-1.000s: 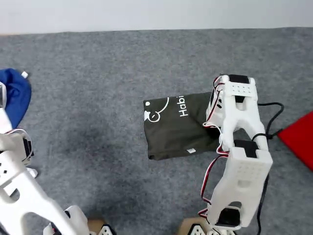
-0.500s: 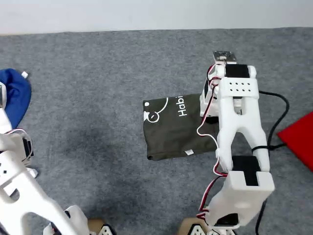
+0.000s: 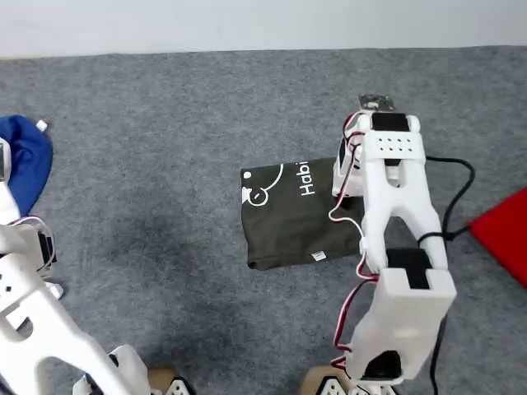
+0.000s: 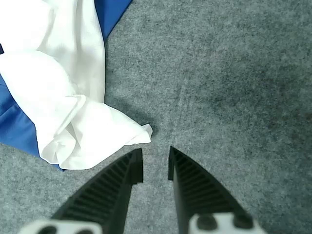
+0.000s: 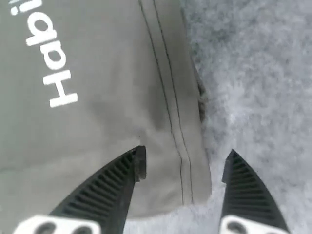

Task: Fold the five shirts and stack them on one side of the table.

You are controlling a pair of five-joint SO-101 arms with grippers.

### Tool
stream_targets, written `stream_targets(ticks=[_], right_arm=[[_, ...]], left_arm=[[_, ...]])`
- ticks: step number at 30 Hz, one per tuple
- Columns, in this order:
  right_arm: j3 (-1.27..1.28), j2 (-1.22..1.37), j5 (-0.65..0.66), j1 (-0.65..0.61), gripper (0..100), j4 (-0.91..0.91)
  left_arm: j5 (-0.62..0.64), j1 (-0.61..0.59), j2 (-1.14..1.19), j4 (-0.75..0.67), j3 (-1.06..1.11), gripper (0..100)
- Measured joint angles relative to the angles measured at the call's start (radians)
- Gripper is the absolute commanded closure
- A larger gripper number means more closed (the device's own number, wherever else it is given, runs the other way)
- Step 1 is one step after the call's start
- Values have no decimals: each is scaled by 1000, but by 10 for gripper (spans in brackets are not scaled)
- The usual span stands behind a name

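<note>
Folded shirt [image 3: 292,218] lies mid-table under right end effector [image 5: 185,163], shirt pile [image 3: 25,160] far left, another shirt [image 3: 502,230] far right.

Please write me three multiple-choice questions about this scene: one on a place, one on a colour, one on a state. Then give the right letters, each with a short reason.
1. Where does the folded dark olive cotton shirt lie on the grey carpeted table?
A) at the left edge
B) hanging off the front edge
C) near the middle

2. What colour is the flat cloth at the table's right edge in the high view?
A) red
B) yellow
C) white

3. In what state is the right pincer?
A) shut on the shirt
B) open, astride the shirt's stitched edge
C) shut and empty

Answers:
1 C: the high view shows bare grey table to the left of it, behind it and in front of it.
2 A: the cloth there is plainly red.
3 B: the right wrist view shows a wide gap, with the hem inside it.
</note>
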Motion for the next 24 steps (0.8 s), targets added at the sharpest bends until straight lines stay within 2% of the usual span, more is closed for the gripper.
stream_targets(ticks=[7,15,24], right_arm=[[0,127,0,0,743,-71],[-3,190,0,-32,991,-48],[-34,199,-6,-37,990,54]], left_arm=[[0,0,0,0,0,896],[0,0,0,0,0,896],[0,0,-2,0,29,896]])
